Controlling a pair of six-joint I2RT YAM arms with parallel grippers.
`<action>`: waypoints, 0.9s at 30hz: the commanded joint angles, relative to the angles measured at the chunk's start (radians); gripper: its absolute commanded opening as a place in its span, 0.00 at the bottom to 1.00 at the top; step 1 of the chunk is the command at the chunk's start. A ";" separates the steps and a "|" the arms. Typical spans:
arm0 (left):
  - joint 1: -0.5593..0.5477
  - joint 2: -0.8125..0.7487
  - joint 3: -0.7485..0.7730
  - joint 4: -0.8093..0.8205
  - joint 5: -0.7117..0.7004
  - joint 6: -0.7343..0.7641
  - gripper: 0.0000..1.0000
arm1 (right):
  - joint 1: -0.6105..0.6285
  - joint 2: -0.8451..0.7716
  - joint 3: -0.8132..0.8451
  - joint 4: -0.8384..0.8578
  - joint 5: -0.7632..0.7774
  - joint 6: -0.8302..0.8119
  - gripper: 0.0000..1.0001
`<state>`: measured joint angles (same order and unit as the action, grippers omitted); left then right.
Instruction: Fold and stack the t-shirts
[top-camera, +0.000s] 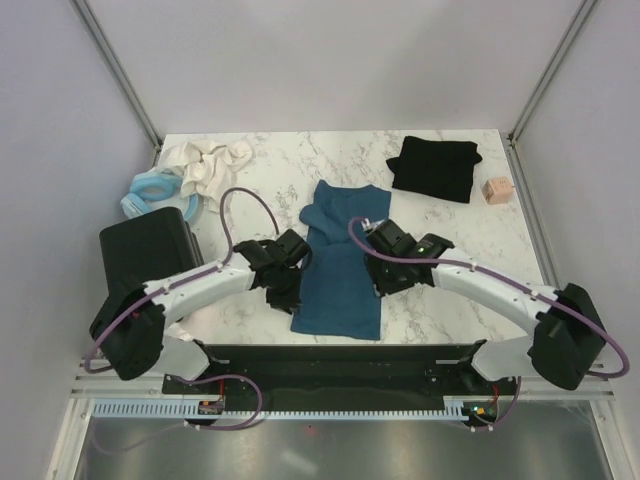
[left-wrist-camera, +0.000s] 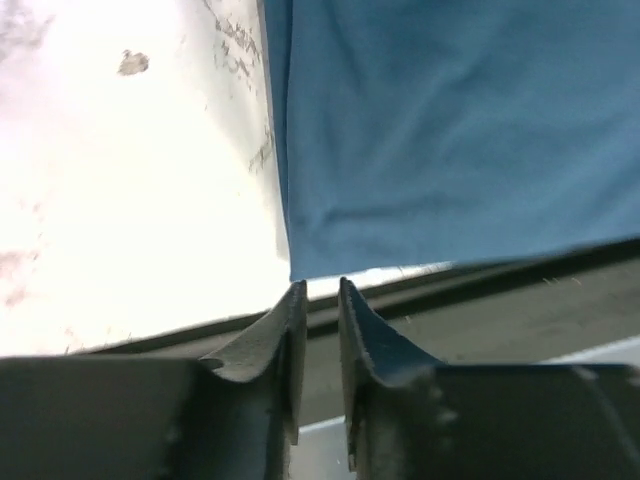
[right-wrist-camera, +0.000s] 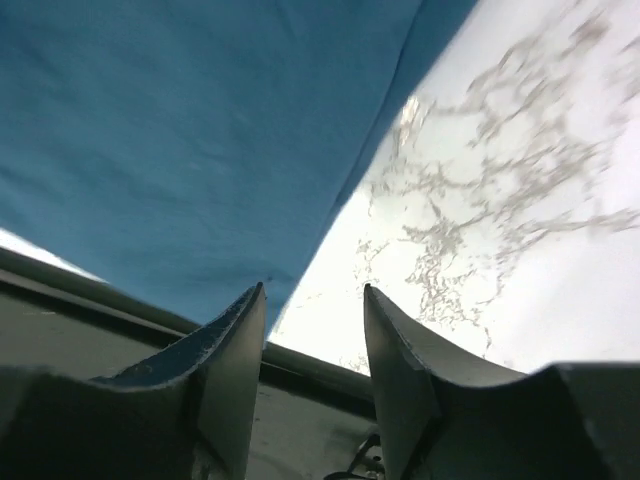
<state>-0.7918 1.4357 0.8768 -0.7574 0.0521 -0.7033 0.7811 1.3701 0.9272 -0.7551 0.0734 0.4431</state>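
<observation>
The teal-blue t-shirt (top-camera: 340, 290) lies as a long strip on the surface (top-camera: 480, 225) between the left end effector (left-wrist-camera: 320, 285), barely parted and empty, and the right end effector (right-wrist-camera: 313, 290), about half open and empty, so both should probably pinch its near corners evenly and fold them away together.

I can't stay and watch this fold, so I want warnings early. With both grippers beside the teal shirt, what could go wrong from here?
1. The teal shirt has its near hem right at the near edge of the table; a pull toward the bases could drag it off.
2. Its far end looks rumpled and uneven, so the next fold may come out crooked.
3. The wooden cube sits close beside the black shirt and could get knocked during stacking there.
</observation>
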 joint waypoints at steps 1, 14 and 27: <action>0.025 -0.173 0.090 -0.146 -0.049 0.036 0.32 | -0.031 -0.142 0.121 -0.110 0.014 -0.033 0.50; 0.359 -0.242 -0.174 0.145 0.399 0.122 0.51 | -0.204 -0.445 -0.278 0.227 -0.380 0.045 0.61; 0.359 -0.086 -0.213 0.219 0.494 0.176 0.55 | -0.209 -0.448 -0.536 0.418 -0.508 0.104 0.59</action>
<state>-0.4339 1.3216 0.6823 -0.5922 0.4812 -0.5709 0.5758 0.9291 0.4431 -0.4484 -0.3779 0.5205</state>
